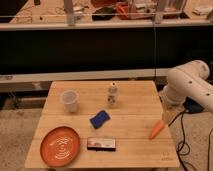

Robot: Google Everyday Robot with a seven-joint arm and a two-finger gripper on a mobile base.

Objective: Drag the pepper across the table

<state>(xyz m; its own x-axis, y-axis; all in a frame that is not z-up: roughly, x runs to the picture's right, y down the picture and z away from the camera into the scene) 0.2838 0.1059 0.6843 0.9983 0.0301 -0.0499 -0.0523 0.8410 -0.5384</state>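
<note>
The pepper (pixel 156 129), small, orange-red and tapered, lies tilted on the light wooden table (pixel 130 102) near its right edge, thin end pointing to the front left. My gripper (pixel 166 117) hangs from the white arm (pixel 189 85) at the table's right side. It is well above the pepper's upper right end. It does not touch the pepper.
On the table stand a clear plastic cup (pixel 69 101) at the back left and a small white shaker-like bottle (pixel 112 94) at the back middle. A blue sponge (pixel 100 119) lies mid-table, a round orange plate (pixel 61 145) at the front left and a dark flat packet (pixel 101 144) beside it. Cables (pixel 186 140) hang right of the table.
</note>
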